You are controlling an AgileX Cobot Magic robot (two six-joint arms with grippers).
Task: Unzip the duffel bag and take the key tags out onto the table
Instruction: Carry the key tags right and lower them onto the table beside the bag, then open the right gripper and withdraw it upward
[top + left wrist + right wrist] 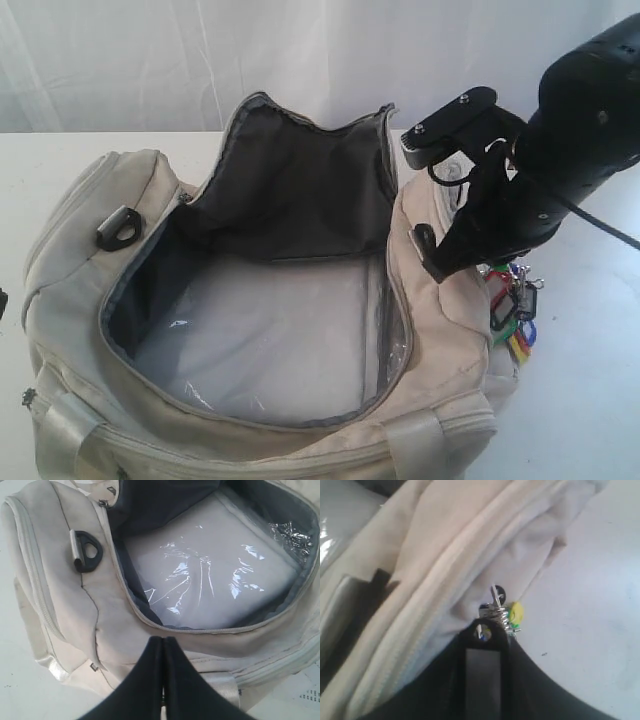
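Observation:
The cream duffel bag (150, 400) lies unzipped on the white table (590, 380), its flap folded back to show dark grey lining. My right gripper (487, 268) hangs just outside the bag's right end, shut on the key tags (515, 318). Green, yellow, red and black tags dangle on metal rings above the table. In the right wrist view the rings and a yellow tag (512, 612) poke out past the gripper (487, 629), beside the bag's side (445, 555). My left gripper (164, 642) is shut with nothing in it, off to the left of the bag.
A flat panel wrapped in clear plastic (270, 330) covers the bag's floor. A black D-ring (120, 228) sits on the bag's left end, and a shiny strap (415, 440) crosses the front. A white curtain (150, 60) hangs behind the table.

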